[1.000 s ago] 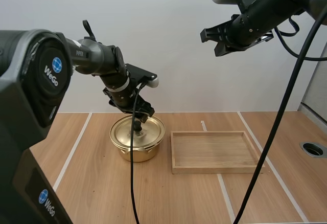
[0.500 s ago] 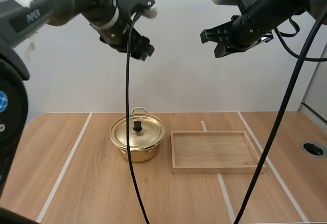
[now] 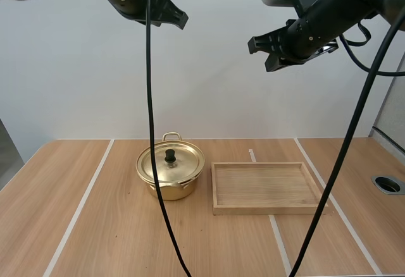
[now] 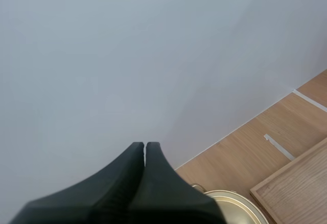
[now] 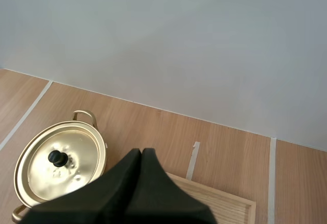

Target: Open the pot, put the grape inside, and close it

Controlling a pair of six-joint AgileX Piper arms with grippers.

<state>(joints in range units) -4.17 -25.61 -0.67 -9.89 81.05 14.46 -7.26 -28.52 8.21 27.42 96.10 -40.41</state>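
Observation:
The golden pot [image 3: 169, 176] stands on the table left of centre, its lid on, with a black knob [image 3: 170, 155] on top. My left gripper [image 3: 179, 19] hangs high above the pot, near the wall. In the left wrist view its fingers [image 4: 145, 146] lie together as one dark wedge, holding nothing, with the pot's rim [image 4: 231, 202] far below. My right gripper [image 3: 261, 50] is raised high over the wooden tray [image 3: 264, 209]. It too is shut [image 5: 141, 151] and holds nothing, and below it are the lidded pot [image 5: 36, 175] and its knob [image 5: 57, 157].
The shallow wooden tray [image 5: 232, 203] lies just right of the pot, with nothing in it. White tape lines run across the tabletop. A round hole [image 3: 387, 184] sits near the table's right edge.
My left arm rose from just over the lid's knob to high above the pot, and its fingers went from open to shut. The right arm stayed still.

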